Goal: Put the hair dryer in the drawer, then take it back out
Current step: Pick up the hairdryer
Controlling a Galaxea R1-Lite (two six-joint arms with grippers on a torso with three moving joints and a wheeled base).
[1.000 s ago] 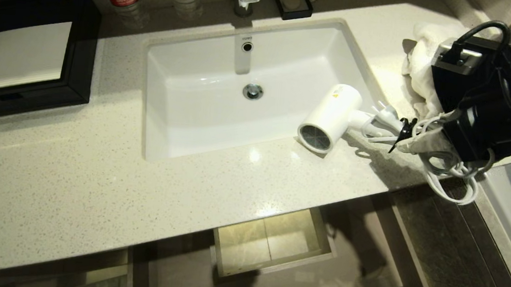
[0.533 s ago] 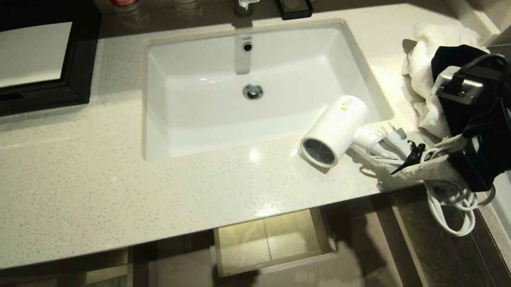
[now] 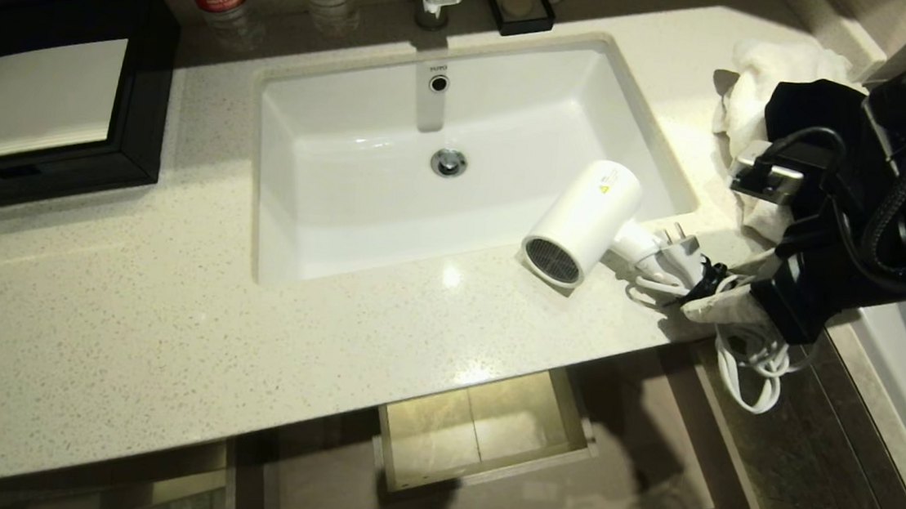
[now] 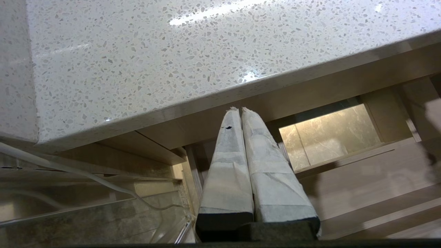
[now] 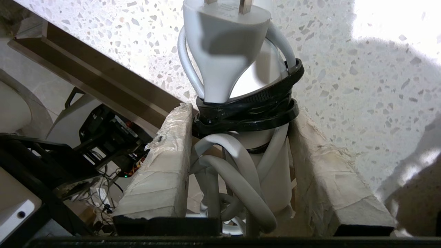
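hair dryer [image 3: 583,221] is held above the counter [image 3: 168,328] edge beside the sink [image 3: 327,194] | right gripper [image 5: 237,162] is clamped on its cord-wrapped handle, so the barrel projects clear | drawer [image 3: 487,430] stands open below | left gripper [image 4: 241,113] is parked, jaws together

the right arm [image 3: 875,209] is black and blocky, with a coiled black cable, a looped black cord and a small silver-faced camera box, while both grippers carry long tapered fingers [image 4: 225,172] wrapped in worn, off-white tape over black bases.
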